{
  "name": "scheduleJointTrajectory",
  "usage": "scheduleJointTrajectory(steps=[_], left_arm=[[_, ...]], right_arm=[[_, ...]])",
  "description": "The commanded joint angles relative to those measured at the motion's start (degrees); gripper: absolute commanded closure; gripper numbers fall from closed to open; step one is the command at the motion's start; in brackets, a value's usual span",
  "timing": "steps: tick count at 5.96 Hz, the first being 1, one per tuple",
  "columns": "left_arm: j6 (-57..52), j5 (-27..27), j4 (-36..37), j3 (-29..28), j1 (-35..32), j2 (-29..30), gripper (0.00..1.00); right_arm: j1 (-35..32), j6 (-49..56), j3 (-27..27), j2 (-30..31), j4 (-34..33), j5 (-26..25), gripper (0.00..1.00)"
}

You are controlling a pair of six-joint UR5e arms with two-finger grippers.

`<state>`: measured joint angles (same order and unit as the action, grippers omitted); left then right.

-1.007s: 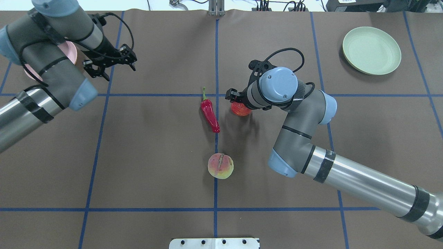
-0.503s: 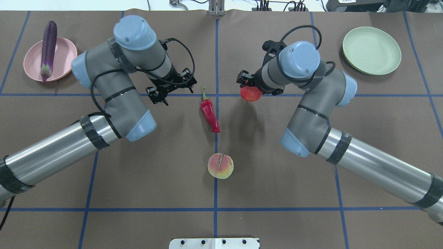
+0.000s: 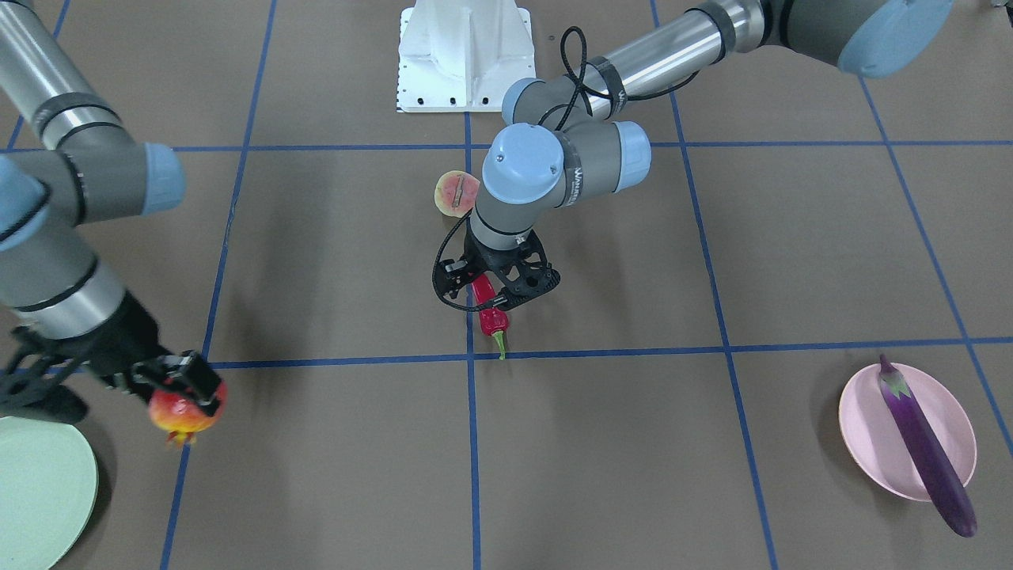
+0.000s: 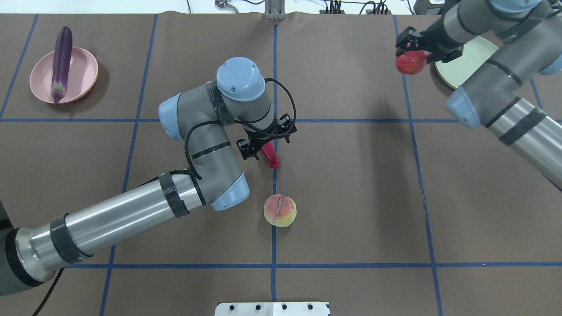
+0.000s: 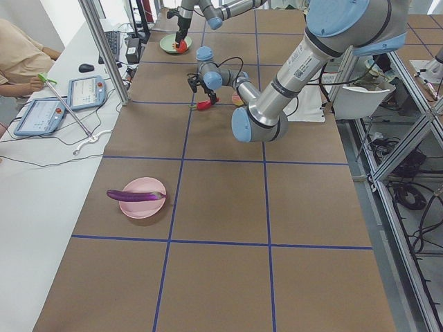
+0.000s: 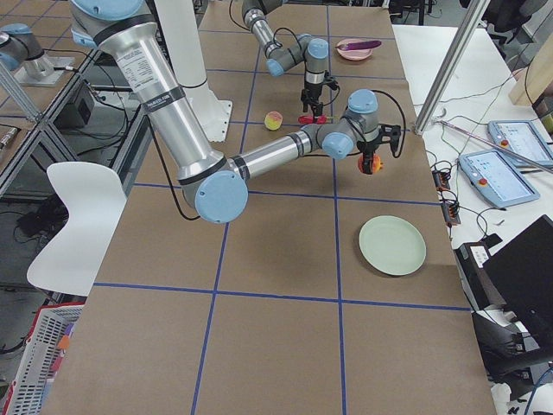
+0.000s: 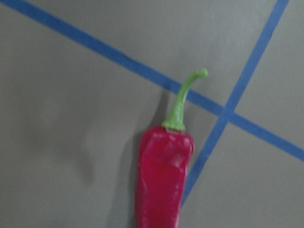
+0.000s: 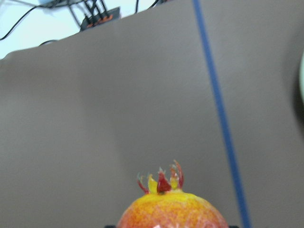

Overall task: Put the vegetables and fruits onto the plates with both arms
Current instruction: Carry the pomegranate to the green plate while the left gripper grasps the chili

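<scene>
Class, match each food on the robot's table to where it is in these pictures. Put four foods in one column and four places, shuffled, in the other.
Foods
1. eggplant
2. chili pepper
3. pomegranate
4. peach

Places
a. held in the air by the right gripper
b. alone on the table, on a blue line
c. lying across the pink plate
d. on the table, under the open left gripper

Pairs: 1-c, 2-d, 3-a, 4-b
</scene>
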<state>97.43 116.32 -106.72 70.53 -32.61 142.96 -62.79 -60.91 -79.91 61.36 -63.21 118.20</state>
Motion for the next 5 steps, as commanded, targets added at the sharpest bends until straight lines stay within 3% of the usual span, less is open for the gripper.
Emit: scheduleJointTrajectory(steps=[1, 2, 3, 4, 5], left_arm=[[0.39, -1.27, -0.42, -1.45, 0.97, 0.47, 0.68], [0.31, -1.27, -0.33, -1.45, 0.8, 0.47, 1.0], [0.04, -1.27, -0.07, -1.19, -0.68, 0.47, 1.0], [-0.05, -1.18, 0.02, 0.2, -3.14, 0.47, 1.0], [-0.13, -0.66, 0.11, 2.57, -6.64, -0.05, 1.0]], right_arm=[[-6.45, 11.98, 9.63, 0.61, 0.27, -7.4, 1.0], [-6.99, 13.26, 13.34, 0.69, 0.28, -8.33, 1.0], [-6.65, 13.18, 16.68, 0.35, 0.28, -10.08, 1.0], [-5.16, 12.75, 18.28, 0.17, 0.36, -10.19, 0.61], [-3.58, 12.74, 18.38, 0.69, 0.54, -9.93, 0.46]])
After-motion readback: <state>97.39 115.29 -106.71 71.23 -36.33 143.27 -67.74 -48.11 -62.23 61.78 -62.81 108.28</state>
